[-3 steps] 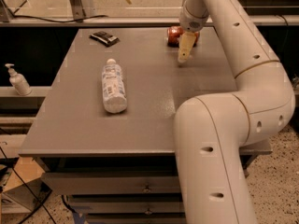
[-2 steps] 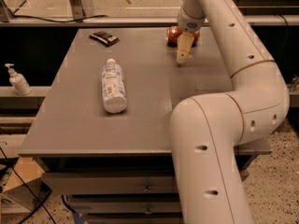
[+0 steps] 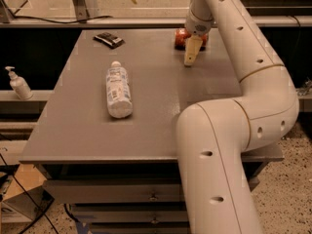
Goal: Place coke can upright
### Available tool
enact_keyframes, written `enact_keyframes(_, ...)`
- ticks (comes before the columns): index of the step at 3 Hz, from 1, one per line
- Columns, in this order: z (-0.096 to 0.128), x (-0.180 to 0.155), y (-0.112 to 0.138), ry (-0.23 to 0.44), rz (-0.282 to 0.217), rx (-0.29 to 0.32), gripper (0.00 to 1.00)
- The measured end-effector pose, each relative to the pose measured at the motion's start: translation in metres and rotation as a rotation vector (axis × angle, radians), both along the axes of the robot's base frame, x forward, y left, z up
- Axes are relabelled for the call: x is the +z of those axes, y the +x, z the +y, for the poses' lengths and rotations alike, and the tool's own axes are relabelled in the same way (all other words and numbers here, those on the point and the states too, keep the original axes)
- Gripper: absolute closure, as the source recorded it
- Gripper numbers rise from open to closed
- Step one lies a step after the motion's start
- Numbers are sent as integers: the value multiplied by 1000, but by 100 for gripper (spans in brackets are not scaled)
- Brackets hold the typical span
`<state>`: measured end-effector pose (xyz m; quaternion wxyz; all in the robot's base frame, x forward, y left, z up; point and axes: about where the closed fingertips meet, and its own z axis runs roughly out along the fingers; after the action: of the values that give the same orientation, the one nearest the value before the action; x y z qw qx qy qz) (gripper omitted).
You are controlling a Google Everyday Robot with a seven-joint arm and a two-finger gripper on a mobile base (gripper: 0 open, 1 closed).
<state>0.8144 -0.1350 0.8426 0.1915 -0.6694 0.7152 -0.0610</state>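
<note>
One rounded red coke can (image 3: 180, 36) behind tan tapered claw (image 3: 189, 60), grip unclear, matte grey table (image 3: 146, 123)

Grey table (image 3: 87, 126) fills centre frame. Gripper (image 3: 190, 58) upper right of centre, on the white arm, pointing down just in front of the coke can (image 3: 181, 38), which it partly hides. Clear plastic bottle (image 3: 118, 90) on its side, mid-table left. Dark flat packet (image 3: 108, 39) upper left. Pump dispenser (image 3: 18, 83) on a ledge, far left.

Glossy white tubular arm (image 3: 253, 96), dark holes (image 3: 206, 154), tan pincer (image 3: 190, 57) by coke can (image 3: 181, 37).
</note>
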Motion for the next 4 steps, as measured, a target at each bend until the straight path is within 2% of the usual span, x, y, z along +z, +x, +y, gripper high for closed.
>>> enact_keyframes(3, -4, 7, -4, 26, -8, 17, 87)
enact_keyframes(4, -9, 28, -9, 22, -36, 18, 100)
